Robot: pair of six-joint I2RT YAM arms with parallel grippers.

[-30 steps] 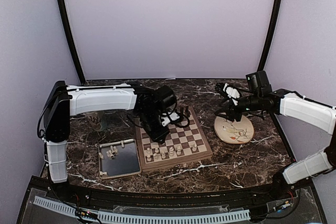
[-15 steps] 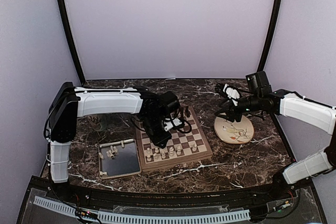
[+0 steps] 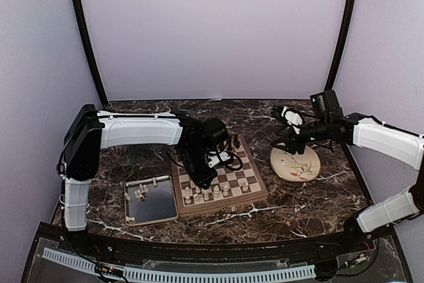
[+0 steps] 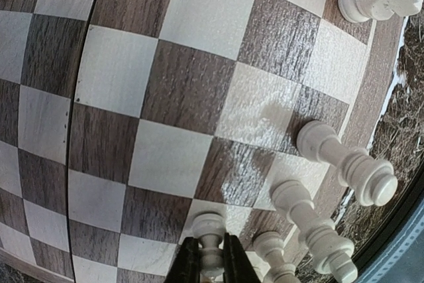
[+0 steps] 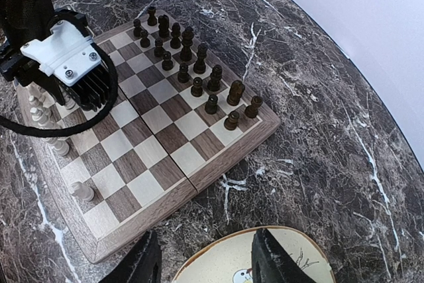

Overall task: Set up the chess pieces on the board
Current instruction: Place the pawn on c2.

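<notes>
Left arm reached across from its base, wrist bent steeply down over the board's (image 3: 248,187) near rows. The left hand (image 4: 212,260) was clenched on a white pawn (image 4: 210,226), upright over a light square beside other white pieces (image 4: 344,164). The right arm stretched in from the side, and the right hand (image 5: 209,260) hovered over the floral plate (image 5: 228,266), fingers parted, grasping nothing. Dark pieces (image 5: 192,51) lined the far rows.
</notes>
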